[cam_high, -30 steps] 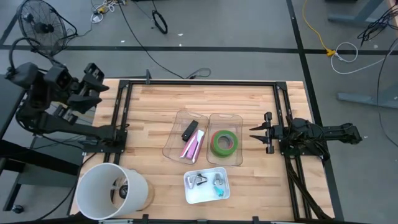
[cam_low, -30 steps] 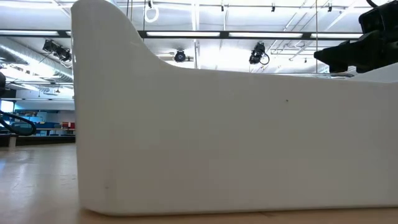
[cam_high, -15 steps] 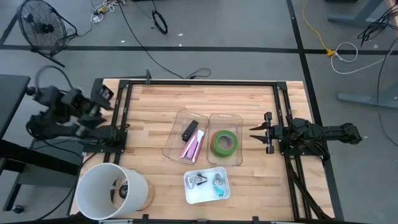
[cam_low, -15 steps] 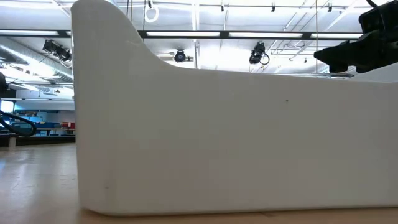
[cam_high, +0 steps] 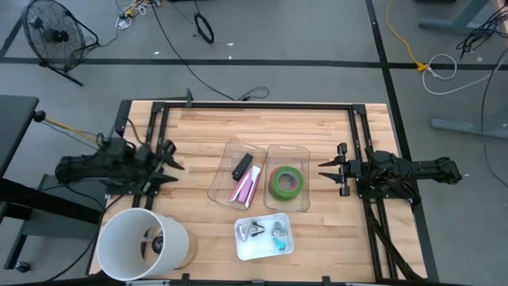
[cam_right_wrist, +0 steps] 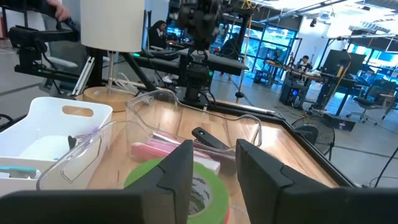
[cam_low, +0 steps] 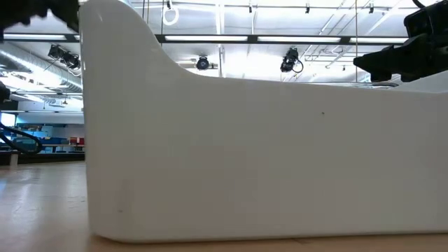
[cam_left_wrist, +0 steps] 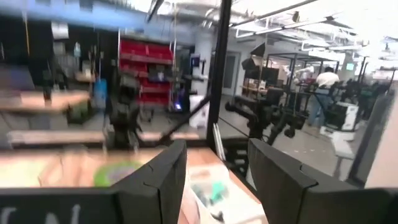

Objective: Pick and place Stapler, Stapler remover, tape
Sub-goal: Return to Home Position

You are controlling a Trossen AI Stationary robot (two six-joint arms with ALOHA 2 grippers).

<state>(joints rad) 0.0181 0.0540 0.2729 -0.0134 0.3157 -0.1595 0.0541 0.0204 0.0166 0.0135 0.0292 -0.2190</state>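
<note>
Green and red tape rings (cam_high: 286, 182) lie stacked in the right clear tray (cam_high: 299, 205); they also show in the right wrist view (cam_right_wrist: 186, 182). I can make out a red ring as separate. A black stapler (cam_high: 242, 165) and a pink object (cam_high: 246, 189) lie in the left clear tray (cam_high: 220, 191). Small metal and teal items (cam_high: 270, 232) lie in a white tray (cam_high: 242, 248). My left gripper (cam_high: 169, 165) is open at the table's left edge, pointing toward the trays. My right gripper (cam_high: 324, 168) is open just right of the tape tray, pointing at it.
A white lampshade-like cylinder (cam_high: 141, 245) stands at the near left corner. A black frame (cam_high: 254, 105) borders the table. In the low view the white tray's wall (cam_low: 266, 161) blocks most of the table. People stand in the room beyond (cam_left_wrist: 323, 84).
My left arm has swung down from a raised pose off the table's left side and reached toward the right. Its gripper now hangs lower and level at the left edge, pointing at the trays. The trays and their contents have stayed put.
</note>
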